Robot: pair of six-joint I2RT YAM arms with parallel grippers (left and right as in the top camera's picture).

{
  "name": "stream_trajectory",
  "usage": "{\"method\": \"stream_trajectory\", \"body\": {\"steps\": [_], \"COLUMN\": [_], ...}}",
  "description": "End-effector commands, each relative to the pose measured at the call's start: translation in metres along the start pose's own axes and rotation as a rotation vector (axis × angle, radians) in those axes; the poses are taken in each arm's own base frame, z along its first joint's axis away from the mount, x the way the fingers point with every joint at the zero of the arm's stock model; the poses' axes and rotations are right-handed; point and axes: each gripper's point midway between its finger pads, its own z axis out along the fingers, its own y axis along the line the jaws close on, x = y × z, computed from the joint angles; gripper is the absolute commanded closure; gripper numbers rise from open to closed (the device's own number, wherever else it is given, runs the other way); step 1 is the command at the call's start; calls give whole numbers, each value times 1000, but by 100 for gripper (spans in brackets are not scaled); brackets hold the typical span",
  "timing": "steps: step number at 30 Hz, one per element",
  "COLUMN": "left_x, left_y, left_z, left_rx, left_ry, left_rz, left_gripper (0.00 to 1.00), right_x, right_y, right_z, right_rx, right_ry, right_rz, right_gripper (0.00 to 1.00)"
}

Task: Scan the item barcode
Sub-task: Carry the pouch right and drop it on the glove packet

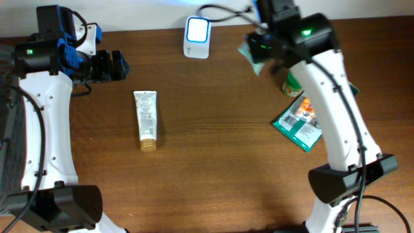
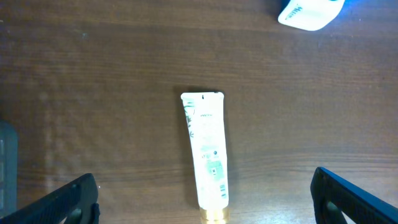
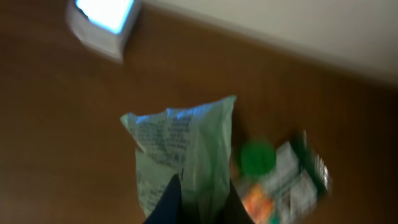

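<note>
right gripper (image 1: 259, 46): jaws closed on a pale green pouch (image 3: 180, 143), pinched at one end; the rest hung free beyond the fingers
left gripper (image 1: 118, 65): jaws wide apart, nothing held, hovering off the table's left side
item position: pouch was up off the table at the far right-centre, just right of the scanner (image 1: 196, 37)
key relation: scanner lay to the robot's left of the pouch and slightly farther out; in the right wrist view it sat up-left of the pouch's free end, near but not touching
pouch axis: long axis ran out from the fingers roughly toward the scanner side; a printed face pointed at the wrist camera
barcode: could not tell where it was, as the right wrist view was blurred
nearer arm: the right, and it already had the item; the left was farther away
likely step: carrying the pouch away from the scanner to set it down on the right, by the green-capped bottle and teal packet
surface: dark brown wood table (image 1: 220, 168), flat and bare between pouch and scanner
room: clear path leftward; white tube (image 1: 145, 120) lay flat well apart near the left arm, long axis near-to-far, cap toward the robot
clutter: green-capped bottle (image 1: 292, 84) and teal packet (image 1: 297, 124) sat beside the right arm, away from the scanner
</note>
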Motion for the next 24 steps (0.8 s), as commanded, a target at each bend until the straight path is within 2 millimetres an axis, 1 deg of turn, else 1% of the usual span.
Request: {"method": "stream_trajectory", "body": {"steps": [1,3,4,8,11,17,18,19,22,24], "left_x": [-4,-4,-4,-4,-4,-4,-4,-4,-4,-4], "left_y": [1,1,1,1,1,1,1,1,1,1], "left_z": [-6,-6,-6,-6,-6,-6,-6,-6,-6,-6], "left_rx": [-2,-2,-2,-2,-2,-2,-2,-2,-2,-2], "left_ry": [-20,-20,-20,-20,-20,-20,-20,-20,-20,-20], "left_rz": [12,12,12,12,12,12,12,12,12,12], "left_gripper": [1,1,1,0,1,1,1,1,1,1], "right_x": [43,68,76,96,106,125,127,132,135,137], "right_y": [-28,-48,-56,-83,-94,-100,-101,-108,-118,-124], "right_z": [16,30,36,64,83,115,116,121,122,122], "right_rx": [-32,-6,0,31,43,34,35,55,70,74], "right_ry": [206,327,369,471,523,619,626,643,648,650], "right_rz": [211,249,267,330,355,316,316,321,338,353], "right_gripper": [96,96,96,96,96,96,96,96,95,79]}}
